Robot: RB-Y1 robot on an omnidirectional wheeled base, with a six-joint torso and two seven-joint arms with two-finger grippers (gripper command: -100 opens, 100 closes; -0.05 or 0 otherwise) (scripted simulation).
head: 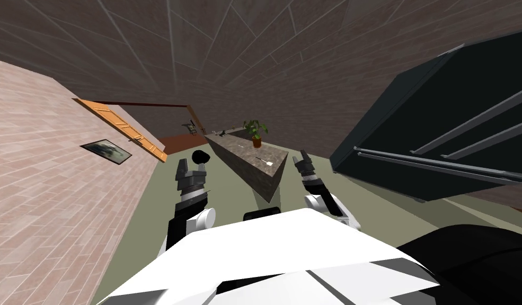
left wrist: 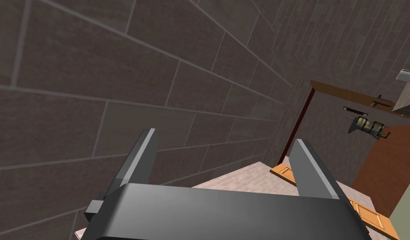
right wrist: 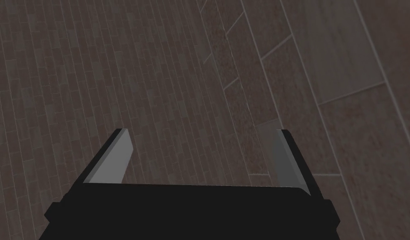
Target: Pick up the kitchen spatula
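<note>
Head view showed a long counter (head: 242, 150) with a speckled stone top, running from near the middle of the scene away toward the far wall over a pale green floor (head: 148, 212). The spatula (head: 265, 161), a small pale utensil with a thin handle, lay flat on that top close to the counter's near end. It was apart from both grippers and touched by neither. Farther along the same top stood a potted plant (head: 254, 131) in a reddish-brown pot. At the far end sat some dark items (head: 221, 134), too small to identify.

The left gripper (head: 192, 168) hung to the left of the counter's near end and the right gripper (head: 302, 157) just to the right of it, both short of the spatula. In the left wrist view the two grey fingers (left wrist: 143, 154) stood wide apart with nothing between them. In the right wrist view that gripper's fingers (right wrist: 116, 156) were spread just as wide, also holding nothing.

On the left brick wall hung a framed picture (head: 106, 149), and beyond it an orange panelled door (head: 122, 127) stood open. A large black appliance (head: 440, 137) with long grey bar handles filled the right side
</note>
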